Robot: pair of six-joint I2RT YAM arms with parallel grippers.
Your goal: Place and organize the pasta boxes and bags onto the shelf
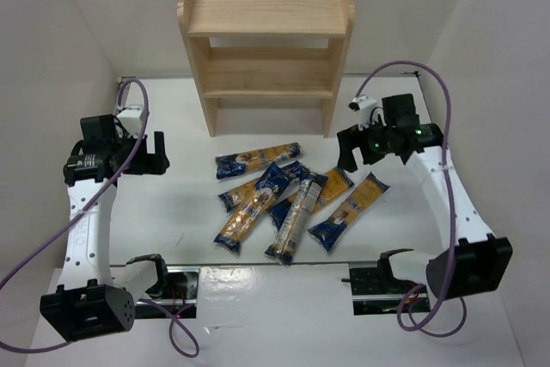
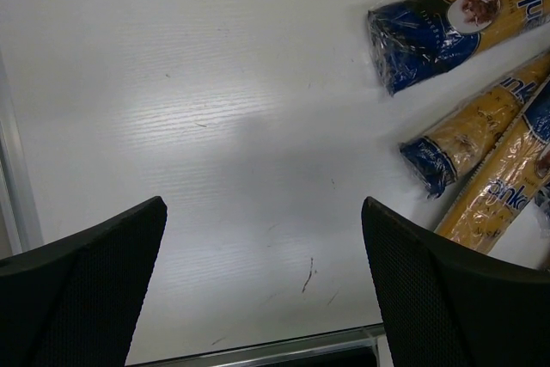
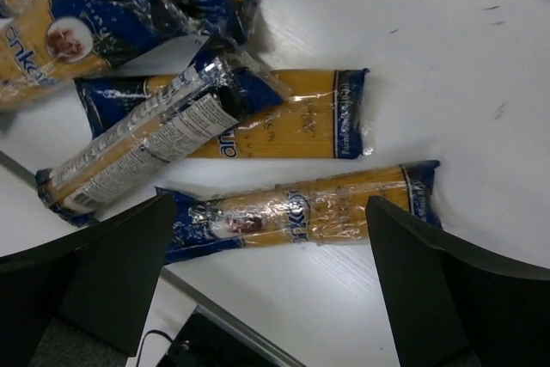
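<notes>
Pasta packs [image 1: 288, 199] lie in a loose heap on the white table [image 1: 172, 212], in front of the shelf [image 1: 265, 10] and well apart from it. None of them rests on its tiers. The wooden shelf stands upright at the far side of the table, its open front turned toward the arms.

Out in front of the shelf and well to its left, the left gripper [image 1: 155, 154] hangs above bare table, pointing in toward the heap. Its black fingers [image 2: 94, 281] are spread wide with nothing between them, only white tabletop below.

Straight in front of the shelf comes the heap itself. The leftmost pack [image 1: 247, 217] slants away from the shelf, showing mostly yellow spaghetti. The backmost pack [image 1: 258, 161], the one closest to the shelf, lies crosswise to it. The pale pack [image 1: 294, 221], greyish with its printed label side up, lies over the dark-blue ones in the middle. The rightmost pack [image 1: 349, 212] lies flat on the table by itself, just beside the rest.

In front of the shelf's right side panel hovers the right gripper [image 1: 352, 150], angled toward the heap. Its fingers [image 3: 447, 298] stand fully apart and hold nothing. In the wrist view the rightmost pack lies on the table beneath the gap between them.
</notes>
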